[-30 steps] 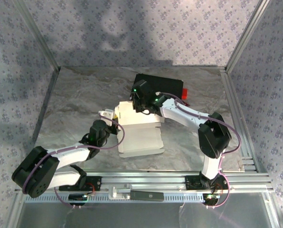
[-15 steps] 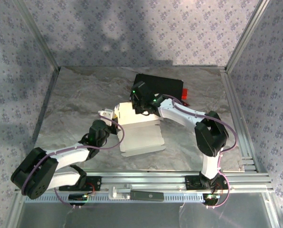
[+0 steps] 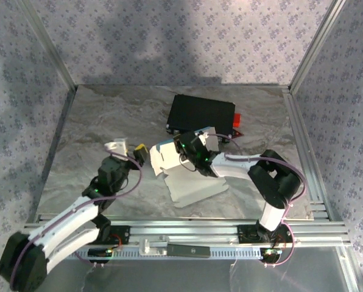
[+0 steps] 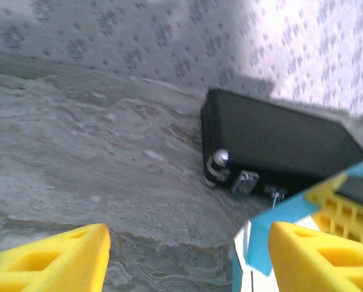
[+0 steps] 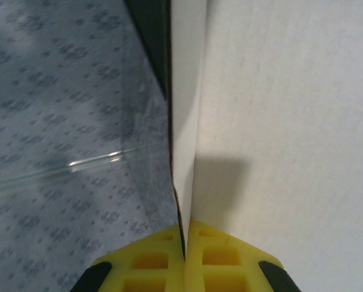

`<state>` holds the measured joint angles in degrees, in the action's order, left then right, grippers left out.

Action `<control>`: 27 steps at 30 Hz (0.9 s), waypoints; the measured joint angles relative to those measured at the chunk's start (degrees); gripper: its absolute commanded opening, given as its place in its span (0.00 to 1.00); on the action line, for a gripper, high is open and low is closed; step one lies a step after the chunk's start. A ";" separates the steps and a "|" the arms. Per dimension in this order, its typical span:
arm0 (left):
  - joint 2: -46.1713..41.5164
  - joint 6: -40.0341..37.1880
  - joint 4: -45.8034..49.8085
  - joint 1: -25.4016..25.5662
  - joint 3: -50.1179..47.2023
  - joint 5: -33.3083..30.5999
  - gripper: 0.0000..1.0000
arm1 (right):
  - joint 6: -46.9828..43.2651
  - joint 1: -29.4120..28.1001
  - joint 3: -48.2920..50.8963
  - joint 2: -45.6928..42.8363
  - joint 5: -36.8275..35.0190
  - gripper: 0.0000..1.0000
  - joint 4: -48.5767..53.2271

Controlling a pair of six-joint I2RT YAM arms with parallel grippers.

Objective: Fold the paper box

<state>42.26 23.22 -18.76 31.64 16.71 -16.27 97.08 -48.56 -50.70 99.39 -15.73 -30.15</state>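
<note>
Right gripper (image 5: 186, 243) is pinching a white flap of the box (image 3: 197, 182) in mid-workspace, sheet apparently running near-left to far-right, while left gripper (image 3: 126, 148) is hovering spread just left of its cyan corner.

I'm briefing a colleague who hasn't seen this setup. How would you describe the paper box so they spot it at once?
On the grey marbled table, look in front of the black hard case at the far side. The paper box is the thin cardboard sheet there, pinched by the right gripper. Unlike the dark, solid case, it is white with a cyan-blue edge.
</note>
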 measured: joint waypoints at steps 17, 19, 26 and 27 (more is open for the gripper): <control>1.20 6.10 11.58 -2.45 -2.27 5.11 0.59 | -12.04 -2.08 9.51 8.28 4.42 0.00 -41.77; 1.38 6.08 12.92 -2.82 -1.22 5.11 0.59 | -11.96 -2.14 9.60 9.40 4.66 0.00 -43.19; 4.35 5.88 14.56 -3.69 0.87 5.79 0.45 | -10.97 -2.38 13.60 10.58 5.66 0.00 -50.40; 5.27 5.92 14.67 -3.87 0.87 6.12 0.42 | -10.86 -2.38 14.01 10.58 5.70 0.00 -50.97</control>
<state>47.53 29.15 -4.10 27.77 17.58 -10.15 86.21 -50.94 -36.69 109.97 -10.02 -81.12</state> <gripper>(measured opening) 0.459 0.051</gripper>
